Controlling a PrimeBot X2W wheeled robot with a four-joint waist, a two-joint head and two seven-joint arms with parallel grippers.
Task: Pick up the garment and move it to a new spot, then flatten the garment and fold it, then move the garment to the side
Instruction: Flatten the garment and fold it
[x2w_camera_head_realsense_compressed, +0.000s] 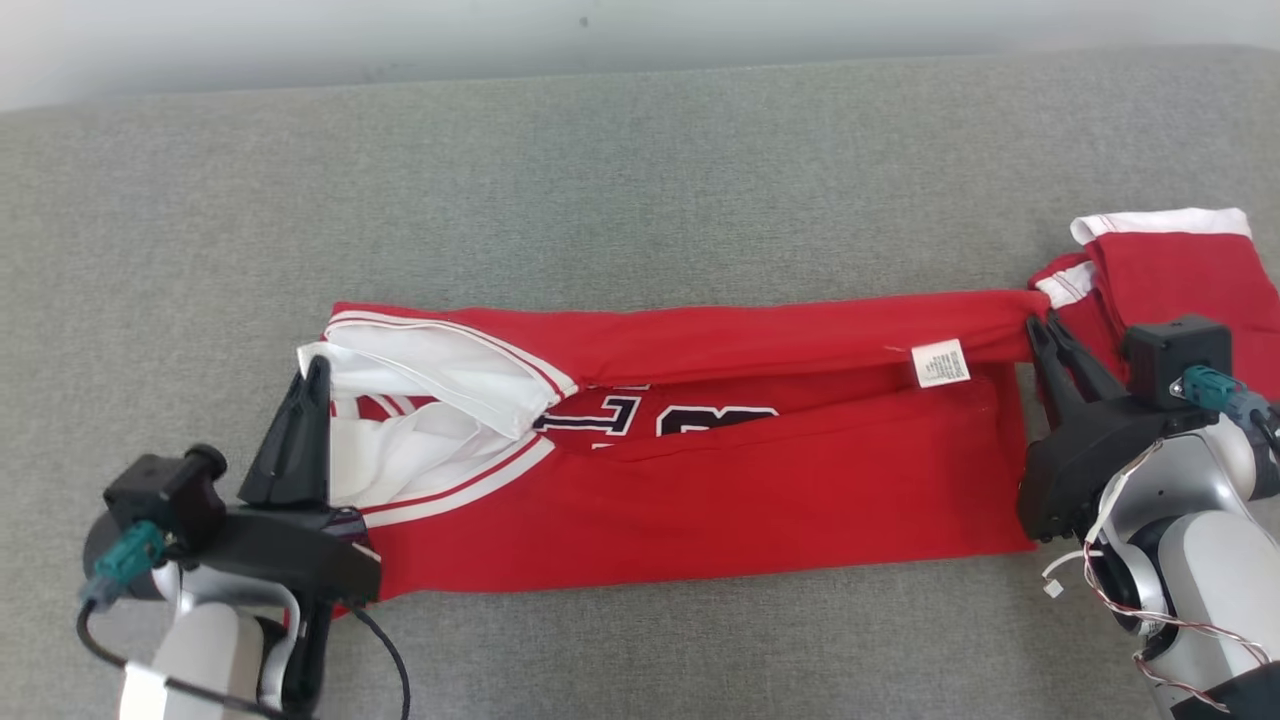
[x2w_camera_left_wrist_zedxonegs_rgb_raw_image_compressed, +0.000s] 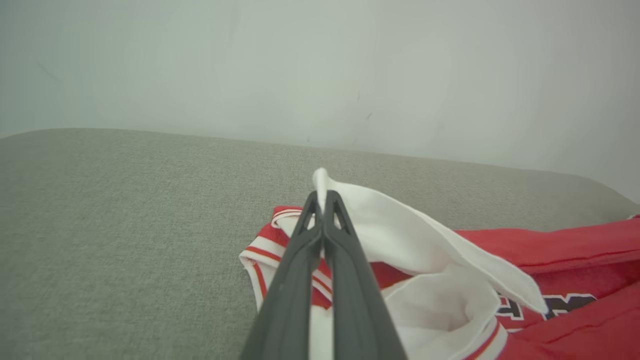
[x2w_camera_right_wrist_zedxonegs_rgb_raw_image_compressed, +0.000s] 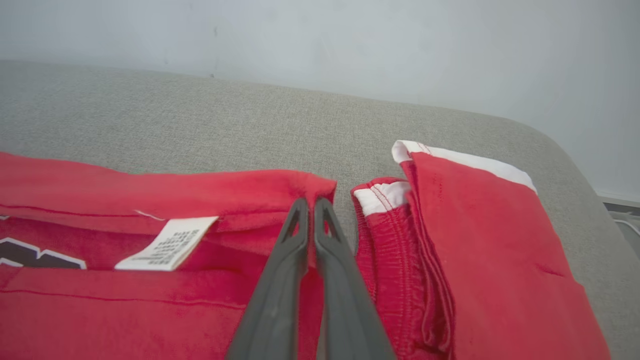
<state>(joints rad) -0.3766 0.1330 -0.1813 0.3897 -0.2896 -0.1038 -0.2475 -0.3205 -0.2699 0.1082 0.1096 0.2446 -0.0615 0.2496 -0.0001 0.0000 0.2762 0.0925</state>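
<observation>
A red jersey (x2w_camera_head_realsense_compressed: 700, 500) with white trim and dark lettering lies stretched across the grey cushion, its long edges folded inward. My left gripper (x2w_camera_head_realsense_compressed: 318, 368) is shut on the jersey's white-lined end at the left; the left wrist view shows white cloth (x2w_camera_left_wrist_zedxonegs_rgb_raw_image_compressed: 400, 235) pinched between the closed fingers (x2w_camera_left_wrist_zedxonegs_rgb_raw_image_compressed: 320, 200). My right gripper (x2w_camera_head_realsense_compressed: 1040, 325) is shut on the red corner at the jersey's right end, seen up close as the gripper (x2w_camera_right_wrist_zedxonegs_rgb_raw_image_compressed: 310, 202) biting the red hem (x2w_camera_right_wrist_zedxonegs_rgb_raw_image_compressed: 280, 182). A white care label (x2w_camera_head_realsense_compressed: 940, 363) sits near that corner.
A second red garment with white waistband (x2w_camera_head_realsense_compressed: 1170, 265) lies folded at the far right, just beyond my right gripper, also red shorts (x2w_camera_right_wrist_zedxonegs_rgb_raw_image_compressed: 480, 240). The grey cushion (x2w_camera_head_realsense_compressed: 600, 180) stretches wide behind the jersey, up to a pale wall (x2w_camera_head_realsense_compressed: 400, 30).
</observation>
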